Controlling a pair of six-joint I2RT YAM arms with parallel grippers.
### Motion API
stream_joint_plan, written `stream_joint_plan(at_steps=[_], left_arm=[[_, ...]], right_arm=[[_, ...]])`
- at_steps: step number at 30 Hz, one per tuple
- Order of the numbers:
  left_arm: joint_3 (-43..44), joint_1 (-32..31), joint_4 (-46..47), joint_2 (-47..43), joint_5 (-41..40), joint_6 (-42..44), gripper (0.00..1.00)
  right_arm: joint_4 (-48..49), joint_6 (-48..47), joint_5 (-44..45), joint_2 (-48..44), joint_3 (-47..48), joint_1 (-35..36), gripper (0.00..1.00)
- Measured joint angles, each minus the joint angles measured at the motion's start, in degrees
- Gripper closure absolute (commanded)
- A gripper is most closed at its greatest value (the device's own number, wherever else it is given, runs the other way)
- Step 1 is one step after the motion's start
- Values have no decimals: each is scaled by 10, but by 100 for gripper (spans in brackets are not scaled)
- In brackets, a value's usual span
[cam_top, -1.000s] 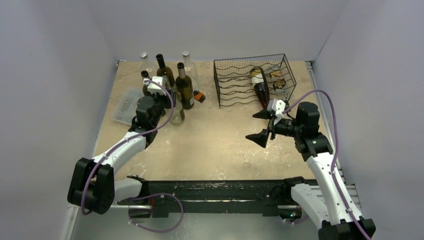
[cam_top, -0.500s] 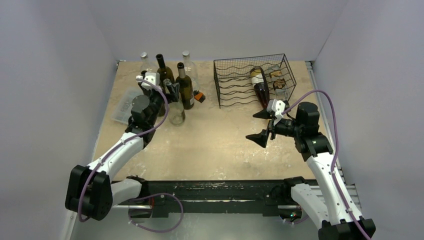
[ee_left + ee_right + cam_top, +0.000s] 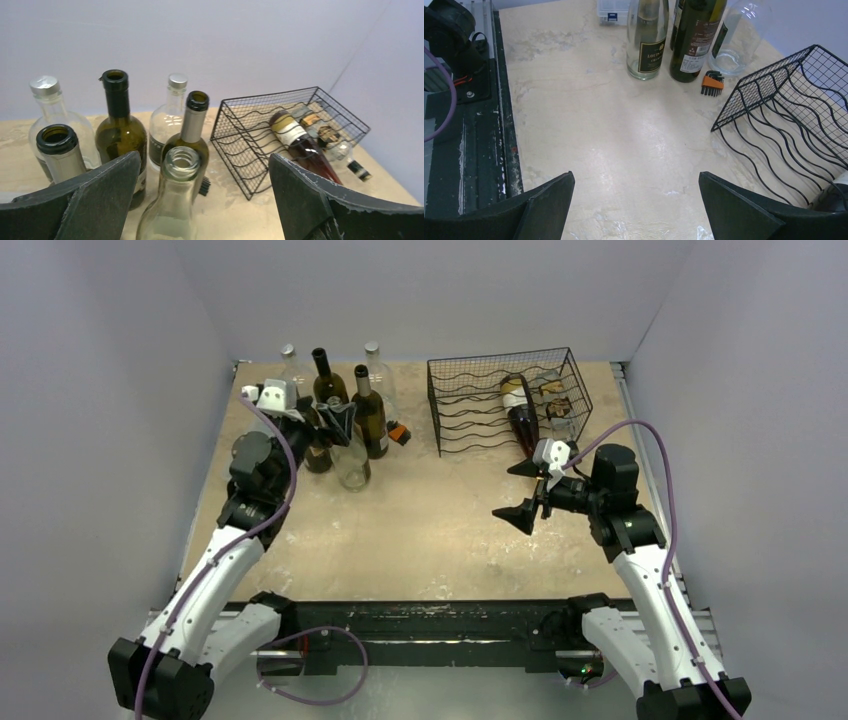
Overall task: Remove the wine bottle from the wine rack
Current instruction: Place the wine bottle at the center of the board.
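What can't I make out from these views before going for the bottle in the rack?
- Top external: the items beside the wine bottle in the wine rack are too small and wire-crossed to identify.
- Right wrist: that bottle is almost wholly cut off at the lower right corner.
- Left wrist: the base of the nearest clear bottle is cut off by the bottom edge; the fingers hide the table beside it.

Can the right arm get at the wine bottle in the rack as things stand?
Probably yes: the open right gripper sits before the wine bottle protruding from the wine rack, nothing between.
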Motion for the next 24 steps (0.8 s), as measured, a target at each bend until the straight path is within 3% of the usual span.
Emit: stream_joint_plan(at_steps=[10,19,24], left_arm=[[95,0,-229,-71,101,-48,0],[102,0,-382,-88,226,-52,0],[70,0,-403,-121,265,-43,0]], right_arm=[[0,-2,13,0,0,-5,1],[0,-3,16,8,0,-21,1],[2,-3,26,15,-4,-32,1]])
